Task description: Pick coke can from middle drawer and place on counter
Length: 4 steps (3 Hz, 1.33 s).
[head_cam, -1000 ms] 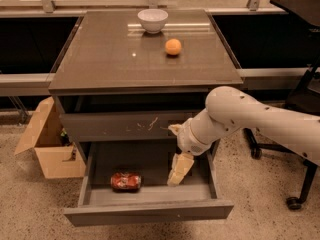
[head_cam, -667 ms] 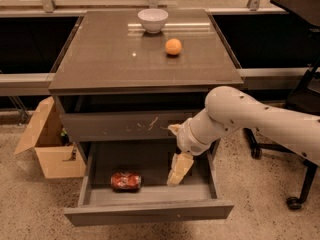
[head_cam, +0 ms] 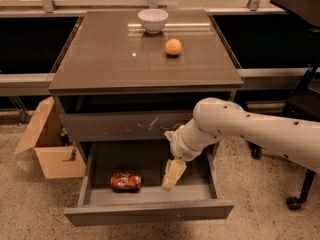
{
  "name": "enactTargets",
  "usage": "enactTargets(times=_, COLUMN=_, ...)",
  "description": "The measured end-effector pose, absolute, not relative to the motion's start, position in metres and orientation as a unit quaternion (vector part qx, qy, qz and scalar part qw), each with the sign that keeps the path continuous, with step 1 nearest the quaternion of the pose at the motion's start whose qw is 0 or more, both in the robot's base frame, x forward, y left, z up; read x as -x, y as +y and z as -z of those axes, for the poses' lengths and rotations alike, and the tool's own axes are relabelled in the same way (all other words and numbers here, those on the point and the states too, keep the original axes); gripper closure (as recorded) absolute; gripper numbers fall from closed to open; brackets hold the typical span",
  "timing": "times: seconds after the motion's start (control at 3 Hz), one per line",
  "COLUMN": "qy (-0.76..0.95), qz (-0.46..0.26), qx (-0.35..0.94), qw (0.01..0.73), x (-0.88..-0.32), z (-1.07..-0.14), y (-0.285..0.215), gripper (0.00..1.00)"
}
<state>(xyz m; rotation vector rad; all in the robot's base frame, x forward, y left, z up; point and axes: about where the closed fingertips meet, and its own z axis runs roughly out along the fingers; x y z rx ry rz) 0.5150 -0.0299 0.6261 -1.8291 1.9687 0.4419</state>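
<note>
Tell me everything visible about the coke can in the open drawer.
The coke can is small and red with pale markings, apparently metal. It lies on its side on the floor of the pulled-out middle drawer, left of centre, near the front panel. Only the drawer floor touches it; the hand hangs to its right, apart.

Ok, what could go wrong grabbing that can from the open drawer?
The coke can lies on its side in the middle drawer, left of the tool, which hangs inside the drawer; a nudge could roll it away. The arm passes close by the scratched drawer front, so lifting might clip it.
</note>
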Motion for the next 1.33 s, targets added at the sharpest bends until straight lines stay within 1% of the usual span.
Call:
enactTargets(times=0.67, qy=0.704, qz=-0.175, qx=0.663, qw=0.183, x=-0.524, z=-0.553, y=0.005, gripper=0.00)
enactTargets(times=1.33, qy=0.701, qz=-0.201, qx=0.663, qw=0.169, x=-0.538, z=-0.500, y=0.032, gripper=0.00)
